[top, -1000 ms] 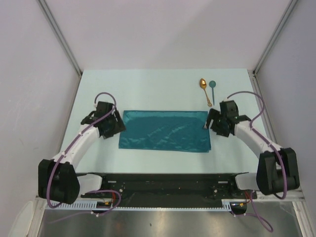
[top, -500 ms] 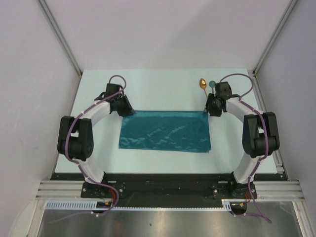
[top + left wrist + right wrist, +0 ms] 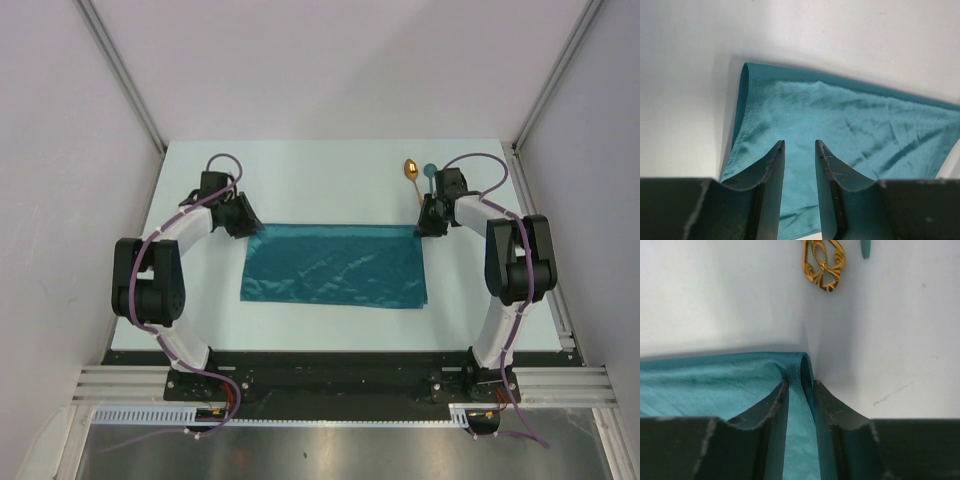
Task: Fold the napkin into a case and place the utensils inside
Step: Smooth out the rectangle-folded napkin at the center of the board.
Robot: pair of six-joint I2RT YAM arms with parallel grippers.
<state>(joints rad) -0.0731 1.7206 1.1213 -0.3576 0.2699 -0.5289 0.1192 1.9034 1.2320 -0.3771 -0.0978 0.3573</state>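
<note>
The napkin [image 3: 335, 265] lies flat in the middle of the bench [image 3: 330, 175], folded into a wide rectangle with its long sides running parallel to the near edge. The left gripper [image 3: 252, 225] hovers a little above the napkin's far left corner. In the wrist view its fingers [image 3: 771, 170] stand a narrow gap apart over the shiny cloth just inside the rounded left fold, loose and clasping nothing. The right gripper [image 3: 428, 225] is down at the far right corner. Its fingers are equally close together and the rolled edge of the napkin runs up between them, but I cannot tell whether they squeeze it. Just beyond that gripper, toward the far right corner of the bench, the gold spoon [image 3: 413, 180] and the teal spoon [image 3: 430, 172] lie side by side with their bowls pointing to the far edge, off the cloth.
</note>
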